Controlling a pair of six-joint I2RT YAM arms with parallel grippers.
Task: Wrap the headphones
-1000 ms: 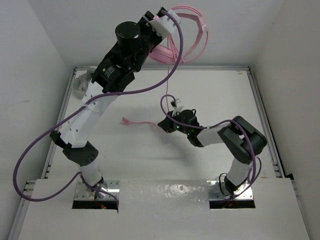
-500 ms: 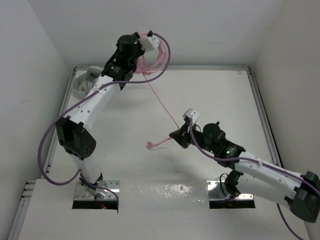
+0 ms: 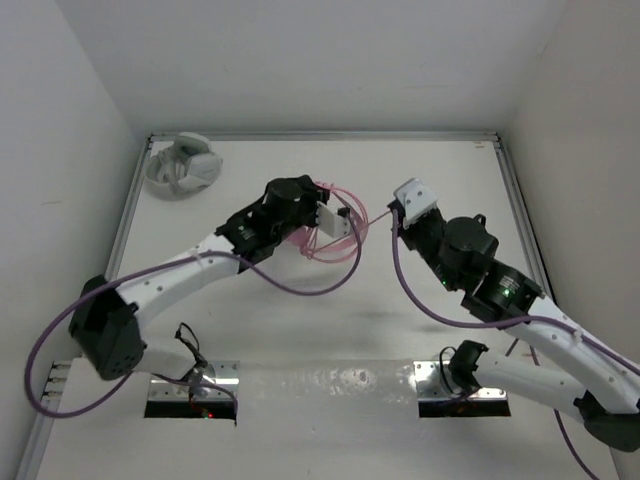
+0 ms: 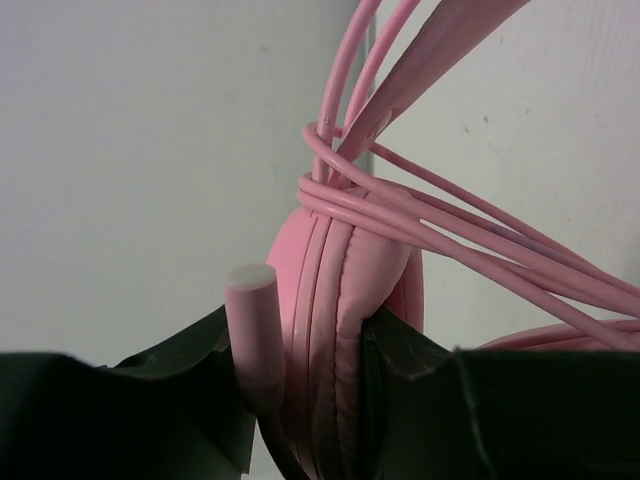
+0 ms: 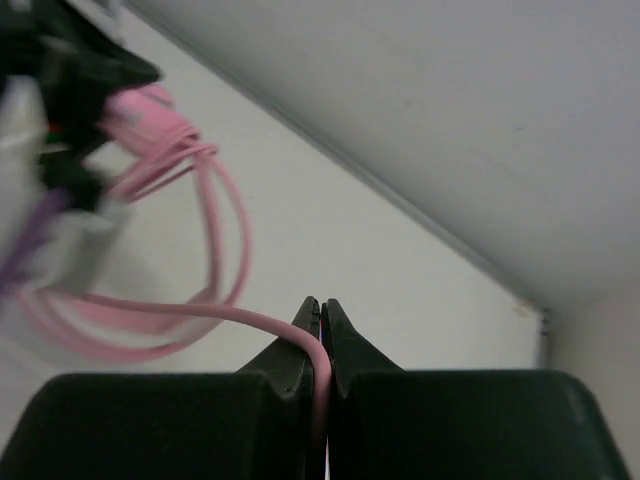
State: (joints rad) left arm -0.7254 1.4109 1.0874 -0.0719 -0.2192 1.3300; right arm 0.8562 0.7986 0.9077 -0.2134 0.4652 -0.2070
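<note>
Near the middle of the counter [image 3: 250, 330] I see the headphones [image 4: 345, 280] clamped by one earcup in my left tool [image 4: 315, 380], the cable [image 4: 450, 225] coiled round the band, my right tool [image 5: 322, 325] pinched tight on its free stretch.

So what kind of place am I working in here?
Probably an enclosed robot test cell, not a home: plain white walls box in a white table with metal edge rails.
</note>
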